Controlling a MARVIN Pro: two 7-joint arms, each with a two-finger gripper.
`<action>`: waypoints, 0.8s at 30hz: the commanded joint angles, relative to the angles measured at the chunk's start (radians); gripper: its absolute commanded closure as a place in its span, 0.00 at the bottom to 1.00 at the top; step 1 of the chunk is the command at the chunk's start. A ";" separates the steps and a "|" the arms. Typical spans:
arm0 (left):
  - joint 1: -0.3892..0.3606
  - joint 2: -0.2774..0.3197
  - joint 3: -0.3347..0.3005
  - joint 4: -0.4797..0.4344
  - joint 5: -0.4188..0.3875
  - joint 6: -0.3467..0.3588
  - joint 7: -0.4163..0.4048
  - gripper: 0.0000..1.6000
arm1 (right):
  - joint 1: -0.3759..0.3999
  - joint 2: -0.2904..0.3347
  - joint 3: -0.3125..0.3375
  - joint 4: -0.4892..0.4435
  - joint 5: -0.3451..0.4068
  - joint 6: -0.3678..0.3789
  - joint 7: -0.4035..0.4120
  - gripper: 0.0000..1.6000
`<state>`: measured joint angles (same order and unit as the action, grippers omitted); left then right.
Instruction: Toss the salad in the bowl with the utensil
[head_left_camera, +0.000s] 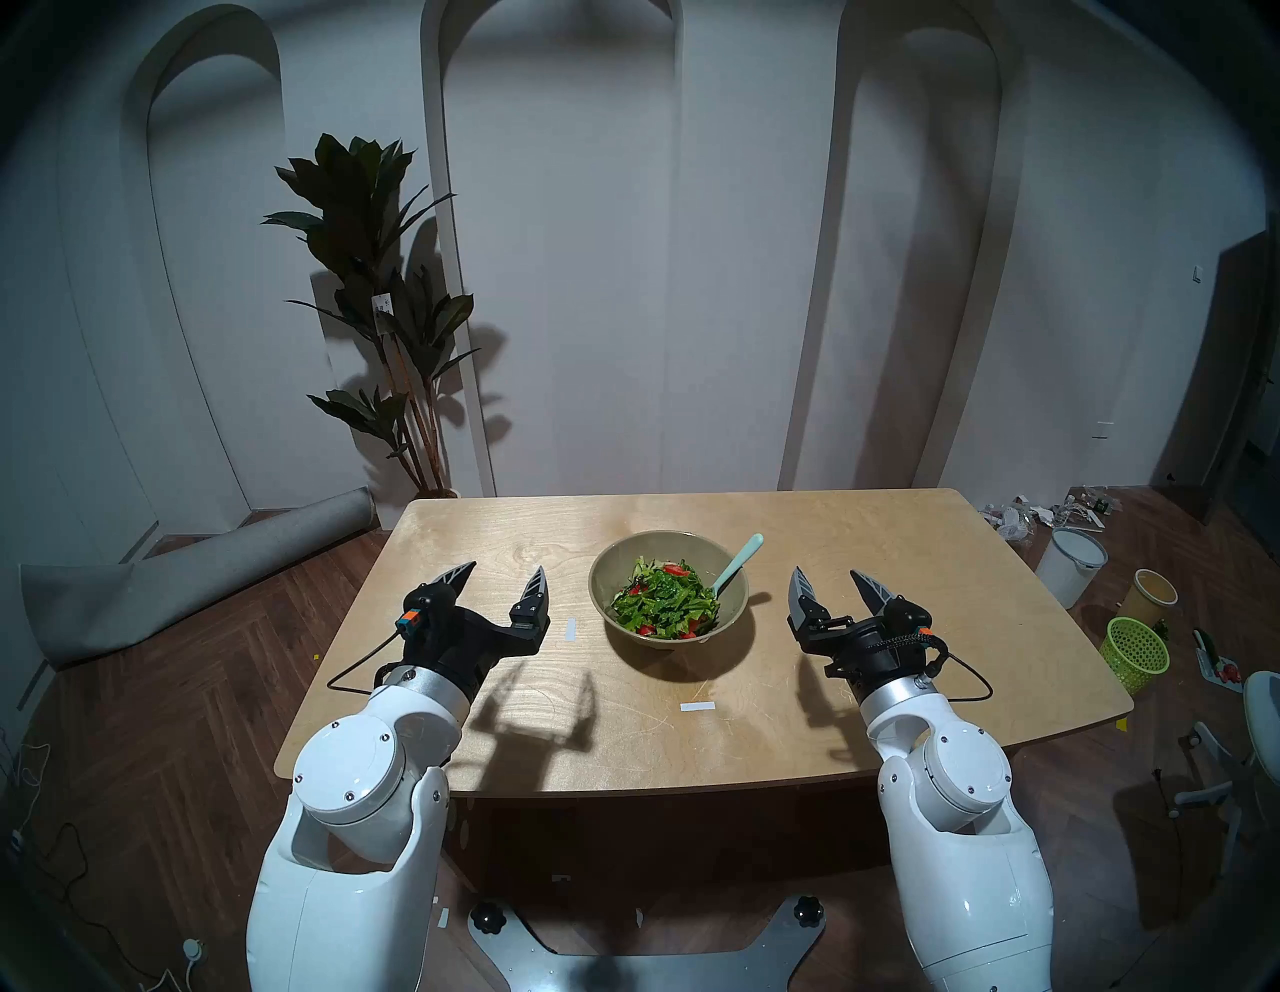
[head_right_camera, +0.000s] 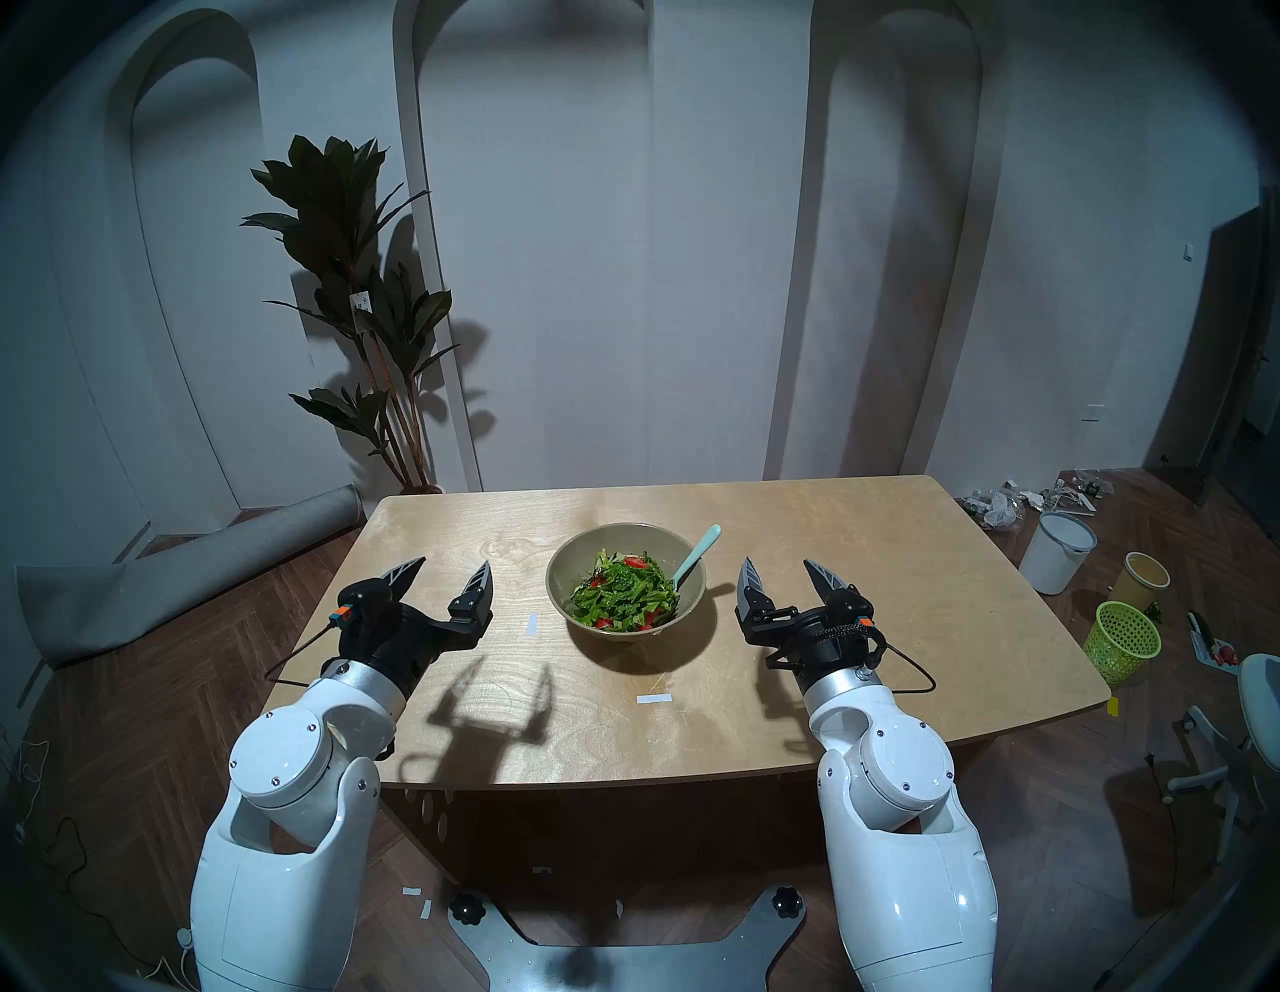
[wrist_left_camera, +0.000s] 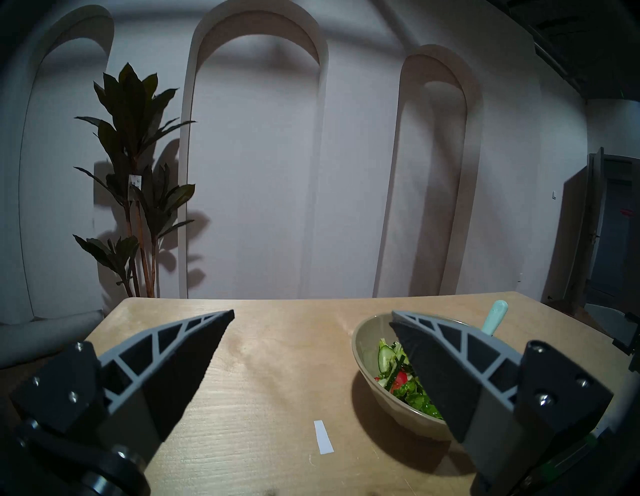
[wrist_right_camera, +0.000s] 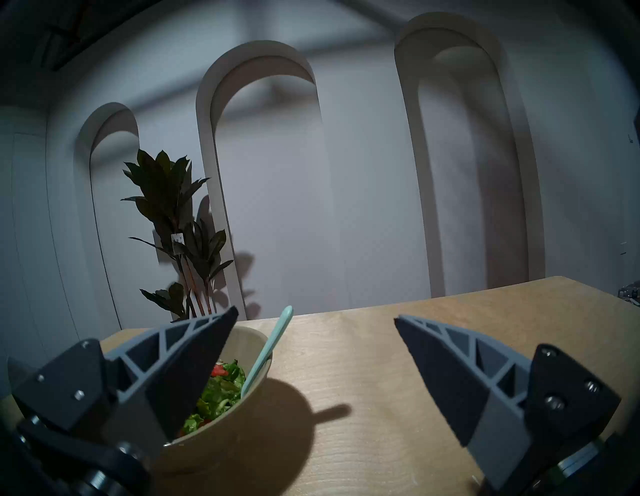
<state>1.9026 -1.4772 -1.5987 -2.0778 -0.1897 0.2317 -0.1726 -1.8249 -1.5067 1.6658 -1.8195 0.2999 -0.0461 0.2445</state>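
Observation:
An olive-beige bowl (head_left_camera: 609, 564) stands in the middle of the wooden table (head_left_camera: 900, 554), filled with salad (head_left_camera: 665, 601) of chopped green leaves and red tomato pieces. A pale mint-green utensil (head_left_camera: 740, 562) leans on the bowl's right rim, its head buried in the salad and its handle pointing up and back right. My left gripper (head_left_camera: 505, 571) hovers open to the left of the bowl, holding nothing. My right gripper (head_left_camera: 828, 575) hovers open to the right of the bowl, also holding nothing. The right wrist view shows the bowl (wrist_right_camera: 221, 436) and the utensil (wrist_right_camera: 268, 350) beside its left finger.
Two white tape strips (head_left_camera: 571, 629) (head_left_camera: 697, 706) lie on the table near the bowl. On the floor to the right stand a white bucket (head_left_camera: 1070, 564), a tan cup (head_left_camera: 1153, 594) and a lime-green mesh basket (head_left_camera: 1136, 654). A potted plant (head_left_camera: 381, 312) stands behind the table's left corner.

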 joint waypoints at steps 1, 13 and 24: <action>-0.080 0.009 0.001 -0.056 -0.020 0.083 -0.010 0.00 | 0.031 0.002 0.024 -0.025 0.077 0.017 0.040 0.00; -0.137 0.046 0.010 -0.088 -0.066 0.290 -0.058 0.00 | 0.082 -0.001 0.055 -0.002 0.134 0.038 0.062 0.00; -0.216 0.035 0.063 -0.053 -0.041 0.403 -0.018 0.00 | 0.091 -0.016 0.093 -0.013 0.157 0.009 0.055 0.00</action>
<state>1.7694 -1.4280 -1.5631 -2.1352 -0.2490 0.5813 -0.2233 -1.7536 -1.5107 1.7385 -1.8049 0.4396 -0.0038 0.3035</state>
